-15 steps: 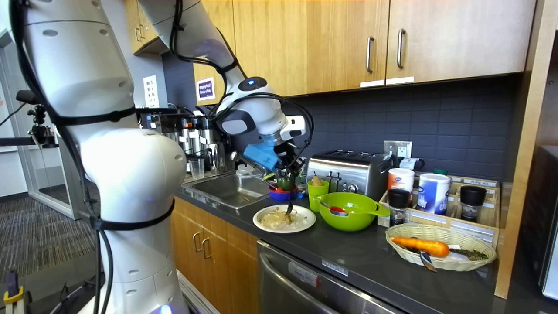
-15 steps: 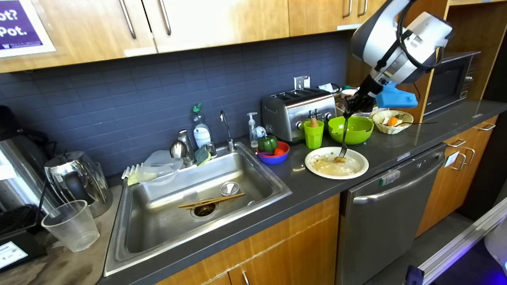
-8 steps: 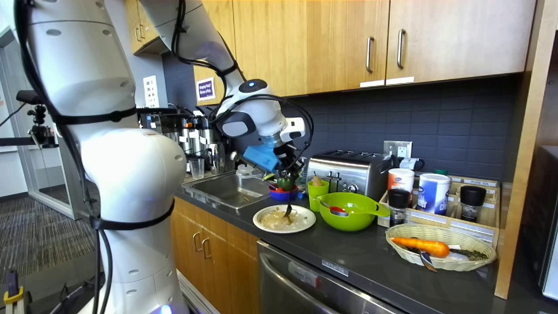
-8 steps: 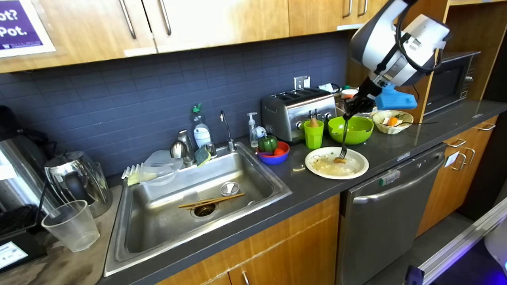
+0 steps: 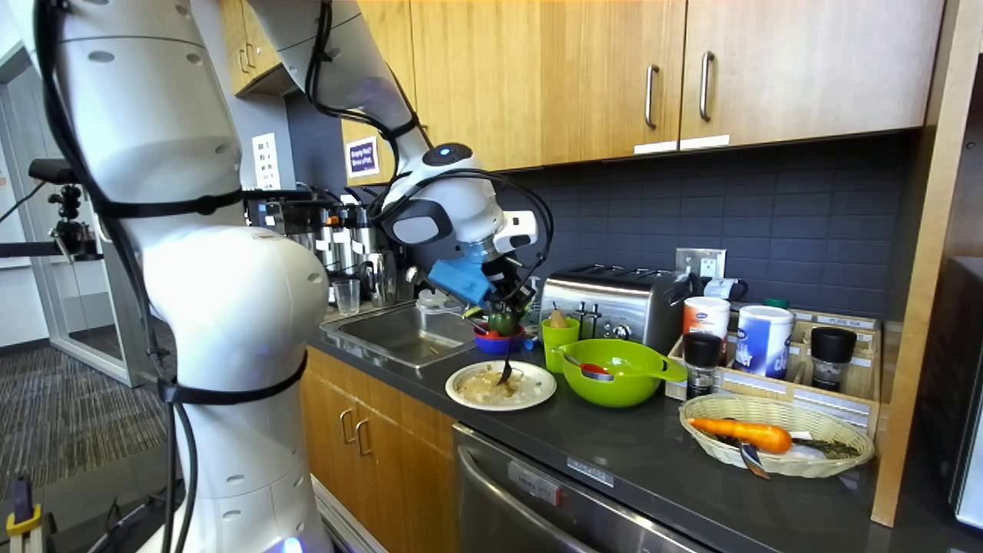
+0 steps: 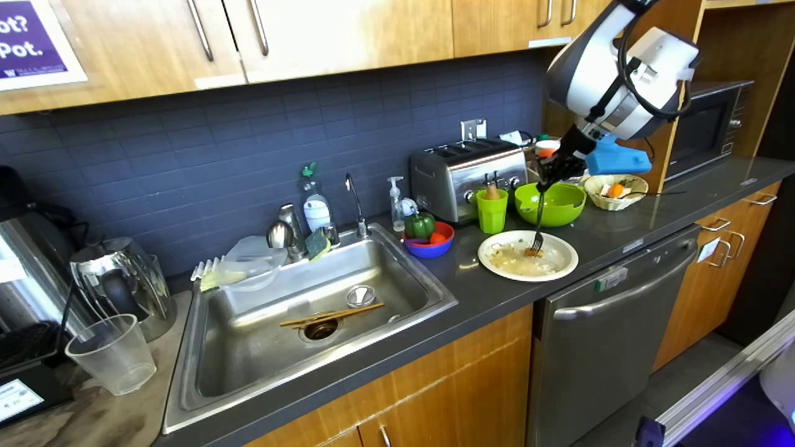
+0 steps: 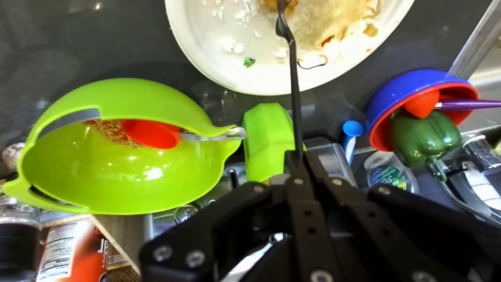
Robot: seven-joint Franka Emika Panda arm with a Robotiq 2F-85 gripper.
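Observation:
My gripper (image 7: 303, 156) is shut on a dark fork (image 7: 293, 74), which points down from the fingertips. The gripper and fork also show in both exterior views, the gripper here (image 6: 544, 180) and the fork here (image 5: 507, 365). The fork's tines meet a brown food piece (image 6: 532, 252) on the white plate (image 6: 568, 259); whether they pierce it I cannot tell. The plate (image 7: 203, 64) also holds pale sauce, white bits and a green scrap. A lime-green cup (image 7: 268, 133) and a lime-green bowl (image 7: 117, 176) with a red scoop (image 7: 150, 134) stand near the plate.
A blue and red bowl (image 6: 435, 249) with a green pepper (image 6: 420, 225) stands between plate and sink (image 6: 211, 372). A toaster (image 6: 472, 180) stands behind the cup. A basket (image 5: 776, 461) with a carrot (image 5: 745, 435) and a wooden tray with jars (image 5: 762, 342) lie beyond the bowl.
The gripper and fork have shifted slightly down. The tines now stand lower at the brown food piece. The plate has not moved.

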